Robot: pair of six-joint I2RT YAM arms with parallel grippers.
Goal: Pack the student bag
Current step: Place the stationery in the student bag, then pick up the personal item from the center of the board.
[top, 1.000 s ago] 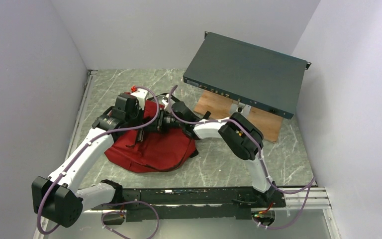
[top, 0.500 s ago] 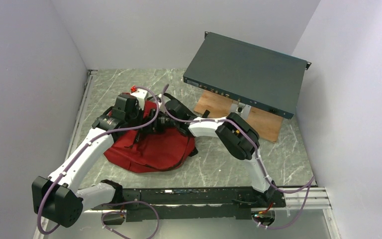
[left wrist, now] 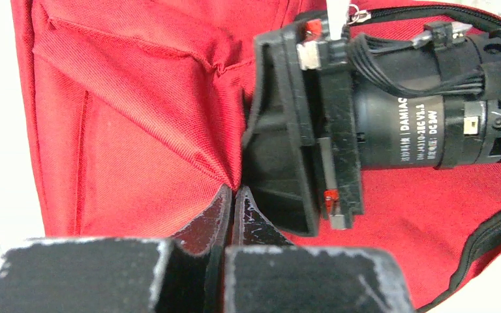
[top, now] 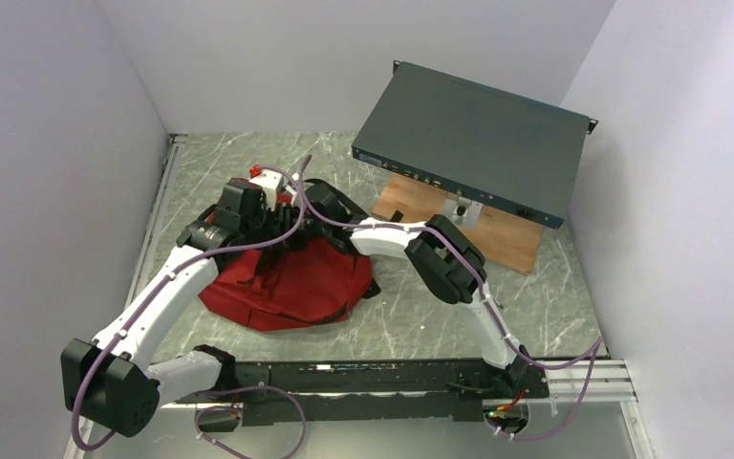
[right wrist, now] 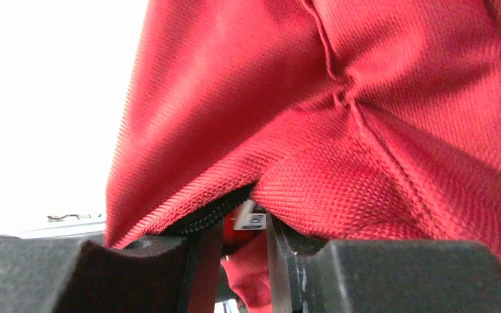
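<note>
Student bag (top: 287,287): lies slumped on the surface (top: 411,316), left of its middle and well back from the near edge. Left jaws: stand closed tight on a raised fold of the red fabric (plain in the left wrist view), just beside the black motor housing (left wrist: 417,124) of the right arm (top: 440,258). Right jaws: stand a little apart at the bag's far side, with red cloth and a small white label (right wrist: 253,218) in the gap and the black zip (right wrist: 202,218) just beside; cannot tell whether pinching the cloth or merely straddling it. Toward the far right corner: dark teal metal box (top: 468,139), tilted above a wooden board (top: 497,229), apart from the bag.
</note>
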